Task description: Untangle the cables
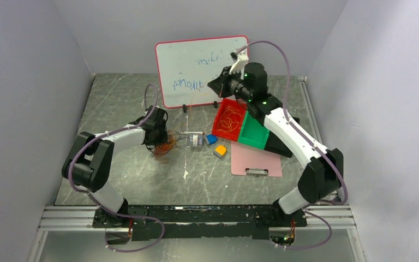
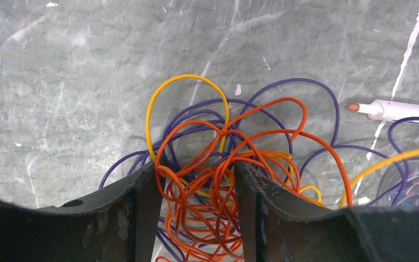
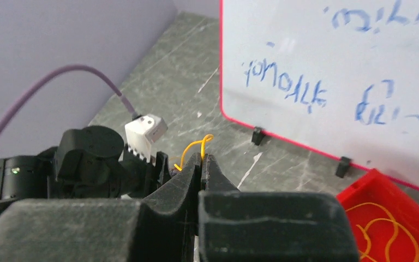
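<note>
Two grippers are seen: left gripper (image 2: pixel 196 167) is parted narrowly around the cables (image 2: pixel 218 164) on the table (image 2: pixel 60 82); right gripper (image 3: pixel 203 158) is pinched tight on a yellow cable (image 3: pixel 192 144), up near the whiteboard (image 3: pixel 333 65).

open table (image 1: pixel 114 98) left of cables (image 2: pixel 213 164); marker (image 2: pixel 398 109), red bin (image 1: pixel 220 131) crowd rt side, whiteboard (image 1: pixel 196 71) walls off rear

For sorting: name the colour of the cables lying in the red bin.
Yellow cables, clearest in the right wrist view.

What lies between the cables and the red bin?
Top view: a small grey object and a blue block, between the cables and the red bin.
</note>
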`<move>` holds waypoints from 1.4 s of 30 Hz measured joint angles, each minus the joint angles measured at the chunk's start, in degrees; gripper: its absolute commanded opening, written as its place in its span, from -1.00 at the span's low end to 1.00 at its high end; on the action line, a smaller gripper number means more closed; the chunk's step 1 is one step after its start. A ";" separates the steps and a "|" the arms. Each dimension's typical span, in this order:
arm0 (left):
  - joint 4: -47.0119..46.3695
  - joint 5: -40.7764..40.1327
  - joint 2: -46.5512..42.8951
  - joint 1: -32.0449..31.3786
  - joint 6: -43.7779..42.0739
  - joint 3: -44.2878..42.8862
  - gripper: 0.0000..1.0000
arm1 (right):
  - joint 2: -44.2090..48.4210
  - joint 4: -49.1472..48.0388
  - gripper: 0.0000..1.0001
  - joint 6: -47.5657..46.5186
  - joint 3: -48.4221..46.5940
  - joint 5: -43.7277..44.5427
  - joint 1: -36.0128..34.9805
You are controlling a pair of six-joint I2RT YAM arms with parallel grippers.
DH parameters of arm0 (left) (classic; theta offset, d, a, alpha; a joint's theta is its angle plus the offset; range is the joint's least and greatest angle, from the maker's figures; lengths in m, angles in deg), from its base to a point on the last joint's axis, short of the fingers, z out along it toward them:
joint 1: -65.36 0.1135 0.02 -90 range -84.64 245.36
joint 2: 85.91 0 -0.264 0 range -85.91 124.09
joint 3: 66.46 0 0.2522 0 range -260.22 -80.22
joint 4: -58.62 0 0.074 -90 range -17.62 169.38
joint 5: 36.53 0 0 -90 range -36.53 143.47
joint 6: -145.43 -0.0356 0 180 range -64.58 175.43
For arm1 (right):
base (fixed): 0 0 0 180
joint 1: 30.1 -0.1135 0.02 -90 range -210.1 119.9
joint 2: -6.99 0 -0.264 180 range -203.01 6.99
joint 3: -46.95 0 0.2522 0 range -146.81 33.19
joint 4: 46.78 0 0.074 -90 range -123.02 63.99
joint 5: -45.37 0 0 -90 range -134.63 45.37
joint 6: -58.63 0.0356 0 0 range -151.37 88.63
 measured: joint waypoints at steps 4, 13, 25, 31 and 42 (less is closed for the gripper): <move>-0.22 -0.35 0.39 0.00 0.00 -0.35 -0.03 | 4.61 0.48 -1.00 -0.02 0.00 1.36 2.58; -2.47 0.61 1.22 -0.11 0.28 -0.50 -0.59 | 13.79 0.76 -1.00 -0.76 -1.27 6.16 4.17; -3.30 0.59 2.58 -0.11 1.11 -1.73 -0.15 | 21.09 -0.09 -1.00 -6.56 -2.97 17.27 4.33; -3.26 -0.28 3.19 -0.11 1.33 -2.45 -0.09 | 25.81 -1.68 -1.00 -10.73 -2.95 25.22 4.39; -3.19 -1.68 3.67 -0.11 1.55 -2.84 -0.14 | 32.87 -6.84 -1.00 -18.03 0.61 39.08 4.44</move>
